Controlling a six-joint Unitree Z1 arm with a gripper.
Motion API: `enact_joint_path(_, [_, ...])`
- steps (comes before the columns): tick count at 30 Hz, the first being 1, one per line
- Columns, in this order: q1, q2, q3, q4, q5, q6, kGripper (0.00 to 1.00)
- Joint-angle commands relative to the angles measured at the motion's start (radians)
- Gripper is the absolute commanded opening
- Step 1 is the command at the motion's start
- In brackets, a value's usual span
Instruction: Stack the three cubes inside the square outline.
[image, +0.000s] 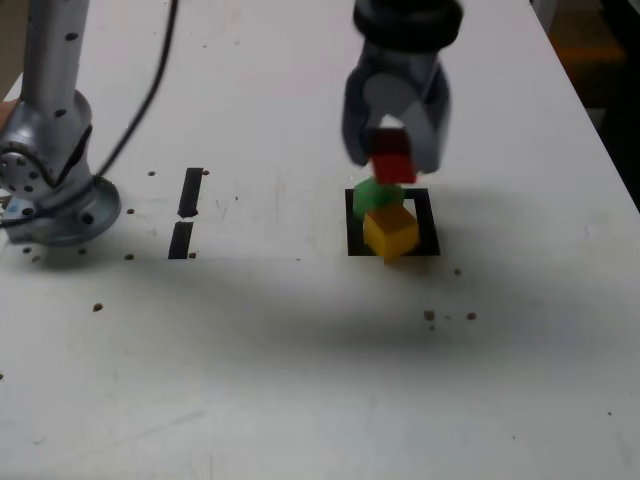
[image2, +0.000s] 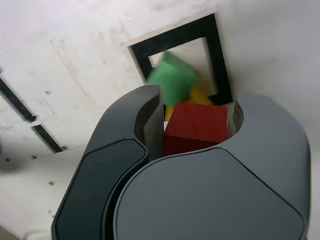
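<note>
My gripper (image: 393, 165) is shut on the red cube (image: 392, 160), holding it in the air just above the square outline (image: 428, 215). Inside the outline, the yellow cube (image: 390, 230) sits near the front border. The green cube (image: 376, 193) is behind and partly over it, tilted and blurred; I cannot tell whether it rests on the yellow one. From the wrist, the red cube (image2: 197, 127) is clamped between the dark fingers of the gripper (image2: 195, 114). Beyond them show the green cube (image2: 172, 82), a sliver of the yellow cube (image2: 200, 96) and the square outline (image2: 215, 55).
The arm's silver base (image: 60, 190) and its black cable (image: 140, 110) stand at the exterior view's left. Two short black strips (image: 190, 190) (image: 181, 240) lie between base and outline. Dark specks (image: 430, 315) dot the white table, whose edge (image: 600, 130) runs along the right.
</note>
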Motion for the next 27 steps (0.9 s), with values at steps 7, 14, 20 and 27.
enact_joint_path(7, [-0.007, 0.084, -0.244, 0.027, 0.013, -0.032, 0.19])
enact_joint_path(14, [-0.007, 0.147, -0.218, -0.013, 0.025, -0.106, 0.19])
enact_joint_path(20, [-0.008, 0.153, -0.129, -0.071, 0.040, -0.167, 0.19])
enact_joint_path(27, [-0.012, 0.156, -0.108, -0.109, 0.043, -0.189, 0.19])
